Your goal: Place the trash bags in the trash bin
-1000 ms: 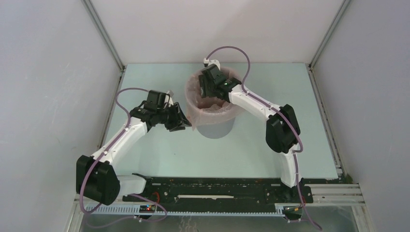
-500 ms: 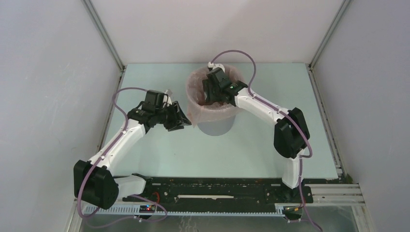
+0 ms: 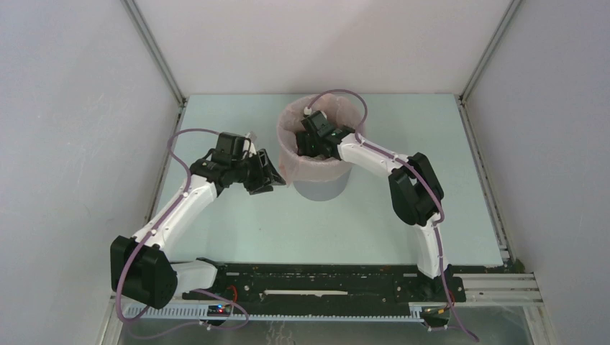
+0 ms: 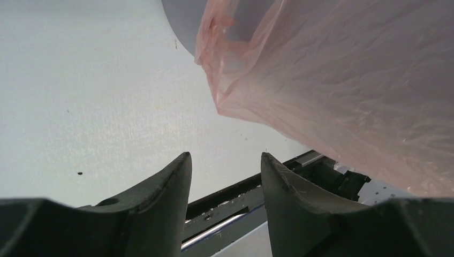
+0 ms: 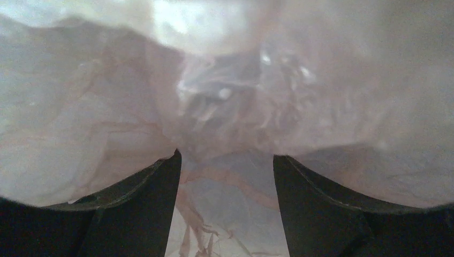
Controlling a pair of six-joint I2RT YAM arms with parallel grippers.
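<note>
The grey round trash bin stands at mid-table, lined with the pale-pink trash bag, whose film folds over the rim and hangs down the outside. My right gripper is inside the bin's mouth, open, with wrinkled pink film all around its fingers and nothing between them. My left gripper is open and empty just left of the bin, beside the hanging film. The bin's grey wall shows at the top of the left wrist view.
The black rail with the arm bases runs along the near edge. Grey walls and metal posts enclose the pale table on three sides.
My right gripper has moved down and deeper into the bin's mouth, and its elbow has swung left. My left gripper has stayed beside the bin, shifting only slightly.
</note>
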